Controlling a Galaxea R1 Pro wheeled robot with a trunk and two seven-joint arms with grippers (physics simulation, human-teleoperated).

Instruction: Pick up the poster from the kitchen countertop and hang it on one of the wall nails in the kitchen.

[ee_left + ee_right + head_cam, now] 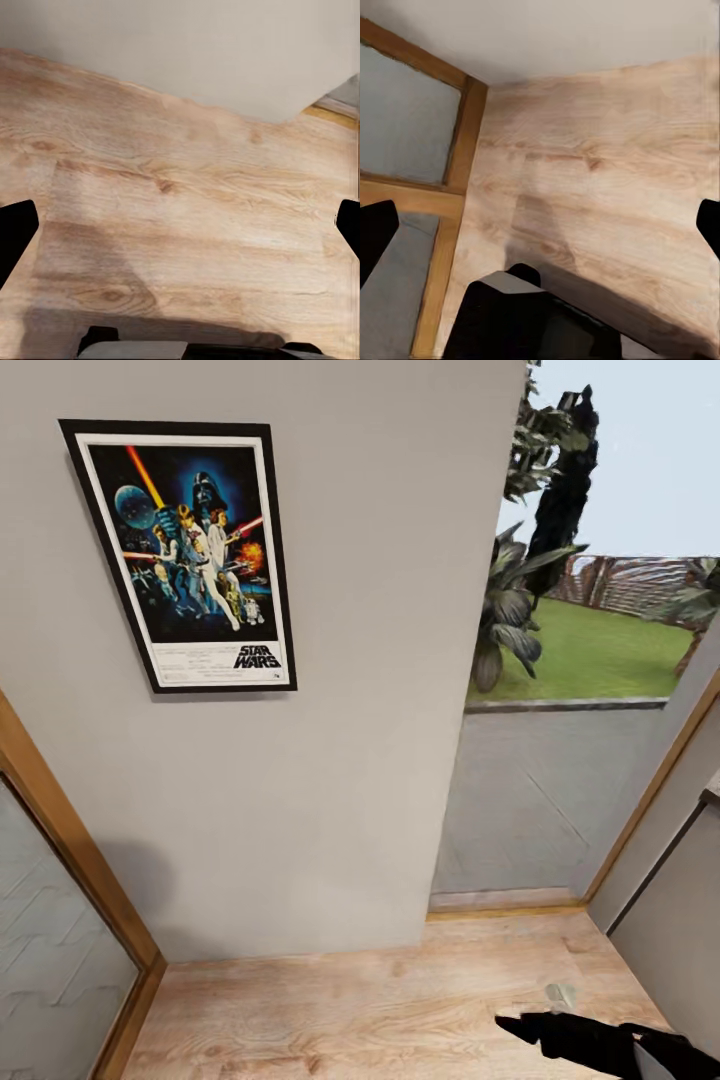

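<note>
The poster hangs flat on the pale grey wall at the upper left of the head view, slightly tilted, with its "STAR WARS" lettering at the bottom. No gripper touches it. My left gripper is open over the wooden floor, its fingers wide apart with nothing between them. My right gripper is open too, low above the floor, and its black arm shows at the head view's bottom right. A corner of the kitchen countertop shows at the head view's right edge.
A wood-framed glass door stands at the left. To the right of the wall, an opening looks over grey paving to plants and lawn. A grey panel borders the wooden floor at the right.
</note>
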